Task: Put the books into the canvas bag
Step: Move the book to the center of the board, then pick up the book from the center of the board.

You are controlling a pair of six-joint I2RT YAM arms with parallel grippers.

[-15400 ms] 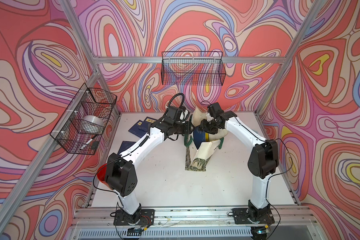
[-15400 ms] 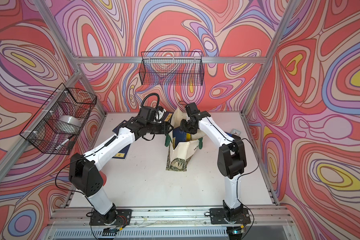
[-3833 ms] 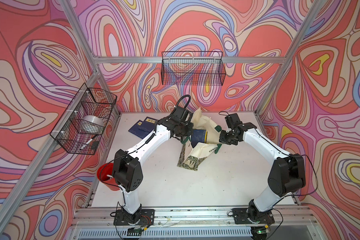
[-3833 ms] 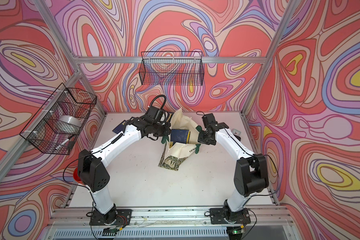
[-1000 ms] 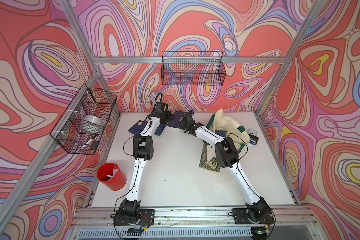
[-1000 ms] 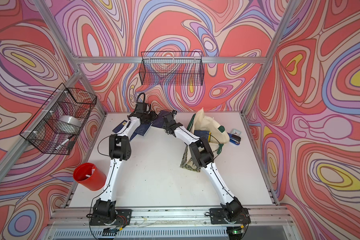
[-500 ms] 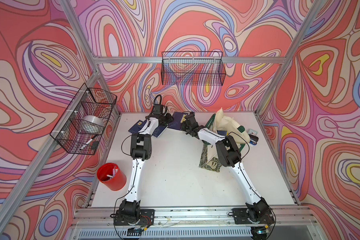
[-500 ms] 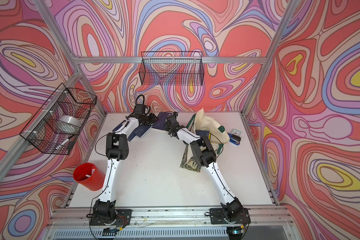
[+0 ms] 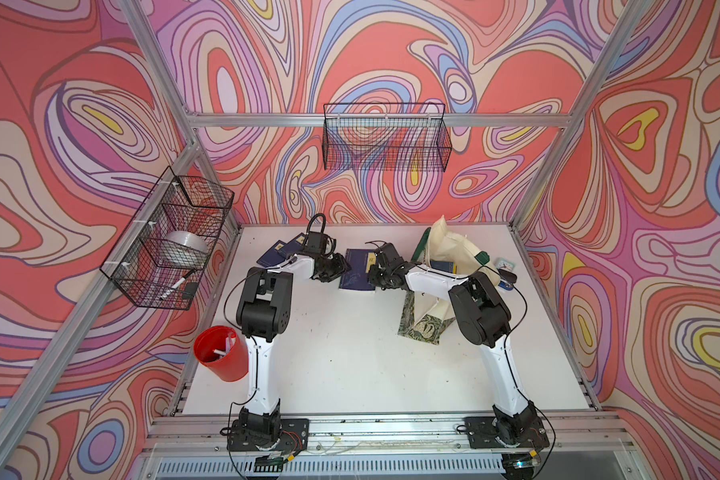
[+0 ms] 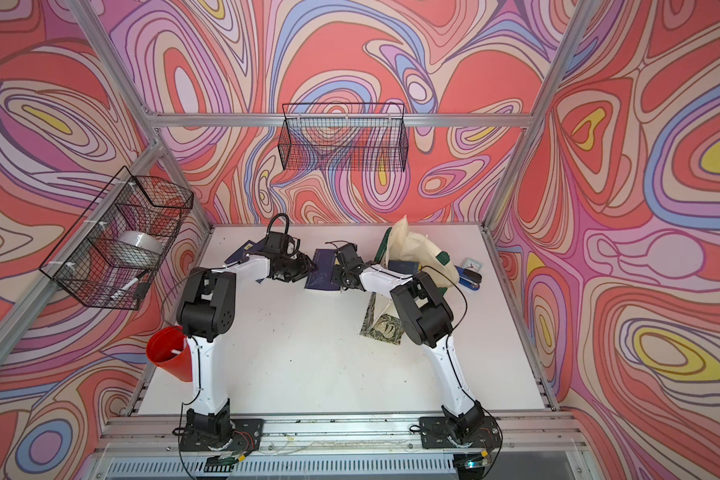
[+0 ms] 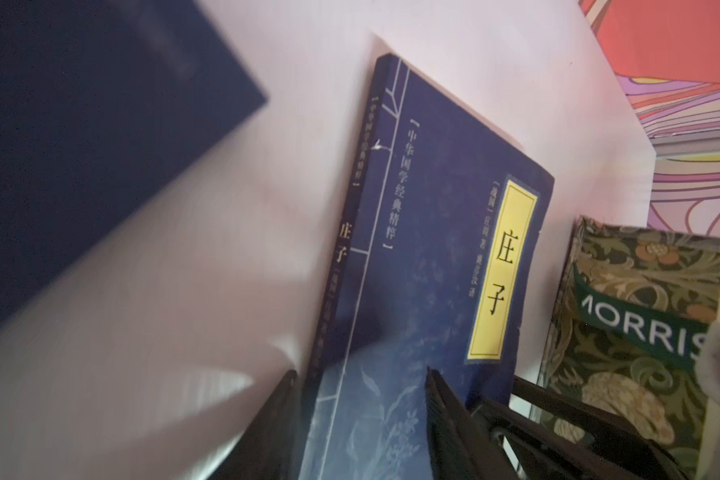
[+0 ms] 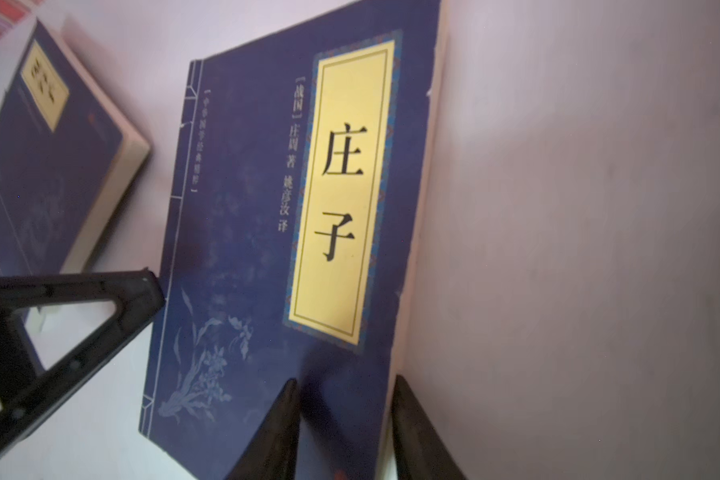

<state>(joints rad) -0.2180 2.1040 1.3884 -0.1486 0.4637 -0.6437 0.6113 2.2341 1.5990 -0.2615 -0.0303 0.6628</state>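
The red cup (image 9: 221, 353) stands at the front left edge of the bench (image 9: 350, 353). Two navy books (image 9: 273, 254) lie flat at the back left.

The left pincer (image 9: 336, 266) is part-open and straddles the spine edge of a navy book with a yellow title label (image 9: 356, 272). This book lies flat at the middle back of the bench.

The right pincer (image 9: 377, 274) is also part-open. It straddles the page edge of the same book, one finger (image 12: 275, 424) over the cover and the other over bare bench. Whether either pincer presses the book cannot be told.

The canvas bag (image 9: 449, 249) lies slumped on the right with its leaf-patterned base toward the front. Another navy book (image 9: 443, 266) shows partly under its cloth. A stapler (image 9: 506, 278) lies just beside the bag.
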